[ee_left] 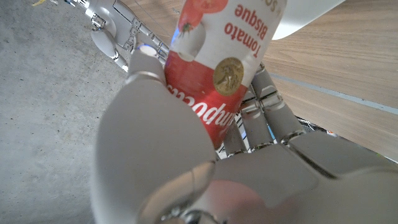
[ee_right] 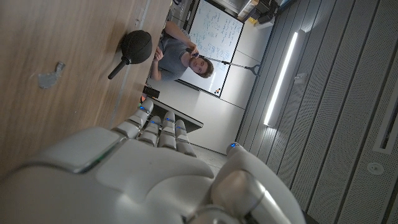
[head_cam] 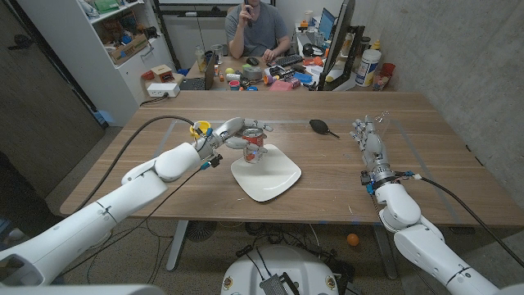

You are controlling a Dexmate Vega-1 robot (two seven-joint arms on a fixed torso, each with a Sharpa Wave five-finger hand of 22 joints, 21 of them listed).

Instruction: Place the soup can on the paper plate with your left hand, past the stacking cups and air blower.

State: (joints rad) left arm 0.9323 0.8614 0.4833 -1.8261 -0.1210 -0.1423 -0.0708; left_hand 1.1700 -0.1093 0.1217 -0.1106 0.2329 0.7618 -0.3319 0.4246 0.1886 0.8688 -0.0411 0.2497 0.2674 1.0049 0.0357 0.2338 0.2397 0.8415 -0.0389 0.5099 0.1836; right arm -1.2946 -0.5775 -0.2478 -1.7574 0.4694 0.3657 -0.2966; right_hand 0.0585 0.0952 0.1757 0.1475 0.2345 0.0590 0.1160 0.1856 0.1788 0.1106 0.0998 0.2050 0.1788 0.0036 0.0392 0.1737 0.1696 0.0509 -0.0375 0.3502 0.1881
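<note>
The left robot hand (head_cam: 232,131) gripped the soup can (head_cam: 254,145), its fingers wrapped round the can's side. The can stood upright at the far left edge of the white paper plate (head_cam: 274,182), over or on its rim; whether it touched the plate could not be told. In the left wrist view the can's (ee_left: 214,68) red and white label read "Tomato Bisque", with a gold medallion and part of a white script brand name, too cut off to read in full, and a tomato pictured near the top.

Yellow stacking cups (head_cam: 200,129) sat just behind the left wrist on the wooden counter (head_cam: 409,123). The black air blower (head_cam: 320,126) lay farther right, well apart from the plate, its nozzle pointing toward the right side.

The right robot hand (head_cam: 368,141) held nothing, fingers extended and slightly apart, raised above the counter.

A person (head_cam: 255,29) sat behind at a cluttered desk.
</note>
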